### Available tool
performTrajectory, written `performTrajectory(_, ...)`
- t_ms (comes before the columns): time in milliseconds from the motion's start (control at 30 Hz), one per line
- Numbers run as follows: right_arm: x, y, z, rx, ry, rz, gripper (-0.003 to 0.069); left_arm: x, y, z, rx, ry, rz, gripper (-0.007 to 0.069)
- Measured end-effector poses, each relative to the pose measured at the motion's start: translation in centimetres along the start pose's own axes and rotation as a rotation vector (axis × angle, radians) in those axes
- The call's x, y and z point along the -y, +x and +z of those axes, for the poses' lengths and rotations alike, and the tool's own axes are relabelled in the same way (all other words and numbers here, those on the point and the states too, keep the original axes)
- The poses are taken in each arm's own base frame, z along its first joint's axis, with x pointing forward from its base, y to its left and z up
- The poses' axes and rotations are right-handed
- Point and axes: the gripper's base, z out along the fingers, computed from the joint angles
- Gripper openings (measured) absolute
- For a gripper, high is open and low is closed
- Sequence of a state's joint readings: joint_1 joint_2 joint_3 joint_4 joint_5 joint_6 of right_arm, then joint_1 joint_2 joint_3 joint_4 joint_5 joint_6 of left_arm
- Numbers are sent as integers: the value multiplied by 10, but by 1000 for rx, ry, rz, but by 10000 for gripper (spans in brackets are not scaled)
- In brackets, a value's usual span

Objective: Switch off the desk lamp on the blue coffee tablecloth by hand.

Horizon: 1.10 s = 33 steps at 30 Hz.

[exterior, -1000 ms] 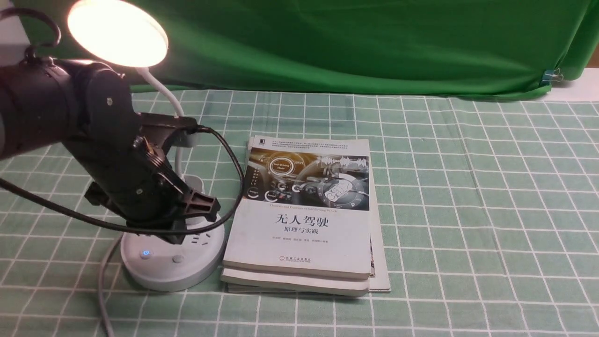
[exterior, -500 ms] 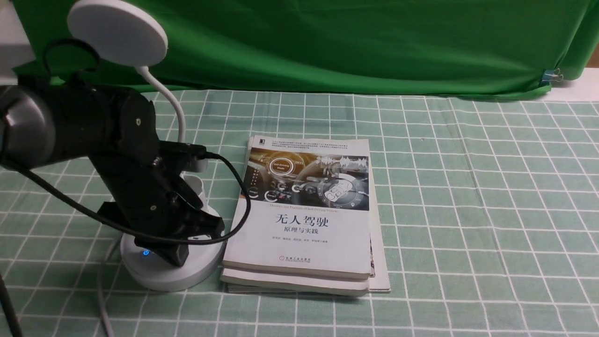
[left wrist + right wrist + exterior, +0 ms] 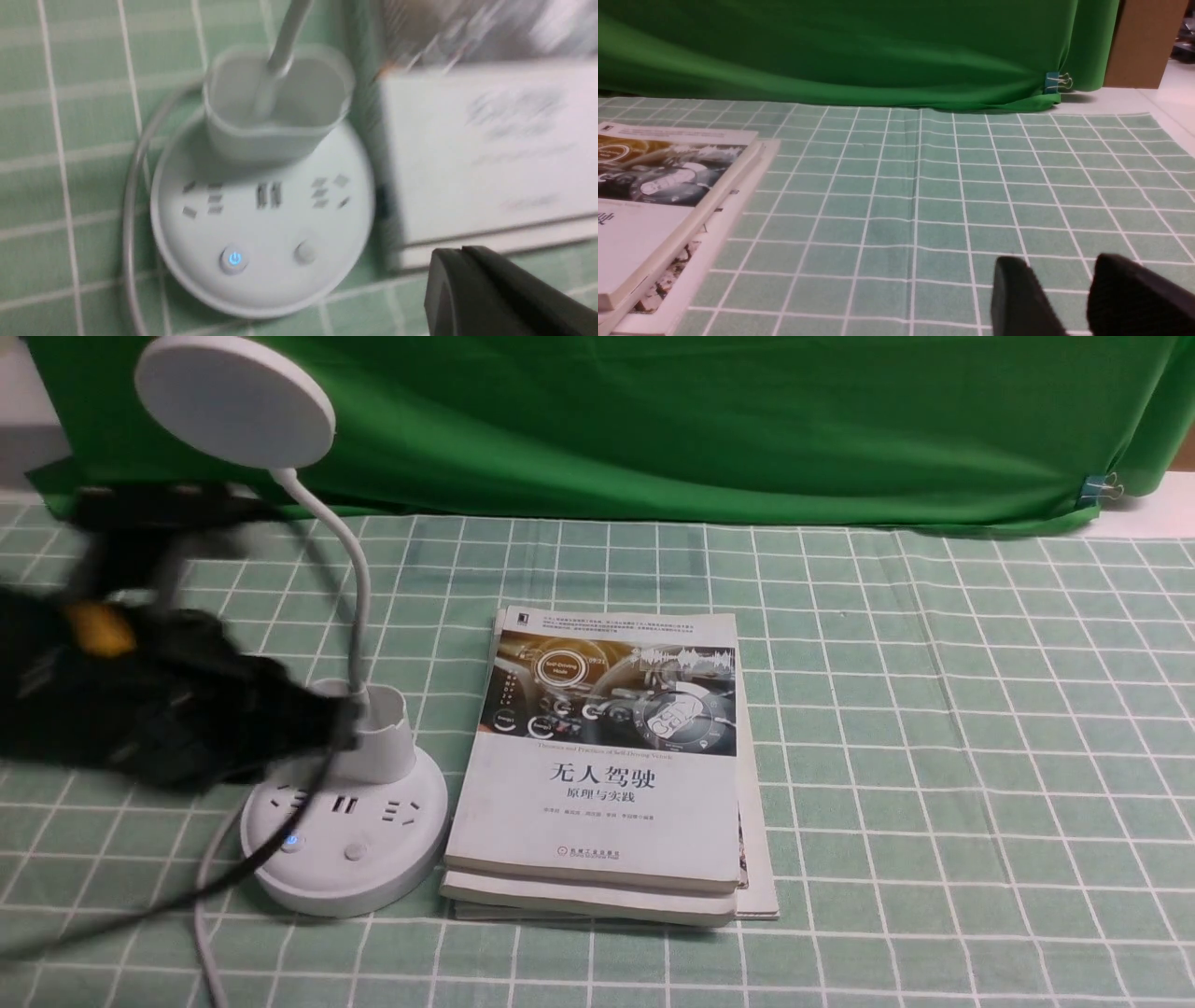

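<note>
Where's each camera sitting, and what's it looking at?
Front view: between the arms, looking forward at the unlit white disc-headed lamp; the blurry black left arm shows.
Left wrist view: on the left wrist, looking down at the lamp's base; dark fingers show.
Right wrist view: on the right wrist, looking forward across green-checked cloth; two dark fingertips show.
All share the stacked books.

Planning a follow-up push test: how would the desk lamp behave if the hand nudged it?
The desk lamp would probably slide before tipping, given its wide round base. Its thin curved neck looks bendable, so the large disc head may wobble. The trailing cord might drag slightly.
</note>
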<state>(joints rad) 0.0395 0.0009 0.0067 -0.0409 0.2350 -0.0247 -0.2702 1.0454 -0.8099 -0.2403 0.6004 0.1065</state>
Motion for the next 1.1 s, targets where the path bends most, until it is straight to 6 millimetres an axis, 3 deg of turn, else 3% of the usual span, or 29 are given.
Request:
performTrajectory(100, 0, 0, 0, 0, 0, 0, 242, 1, 24, -32, 179, 6, -4, -1)
performTrajectory(200, 0, 0, 0, 0, 0, 0, 242, -1, 54, -49, 299, 4, -1, -1)
performTrajectory(467, 0, 0, 0, 0, 0, 0, 242, -7, 114, -57, 429, 0, 3, -1)
performTrajectory(700, 0, 0, 0, 0, 0, 0, 242, -11, 130, -49, 409, -11, 14, -1)
performTrajectory(1100, 0, 0, 0, 0, 0, 0, 242, -12, 133, -47, 394, -23, 33, -1)
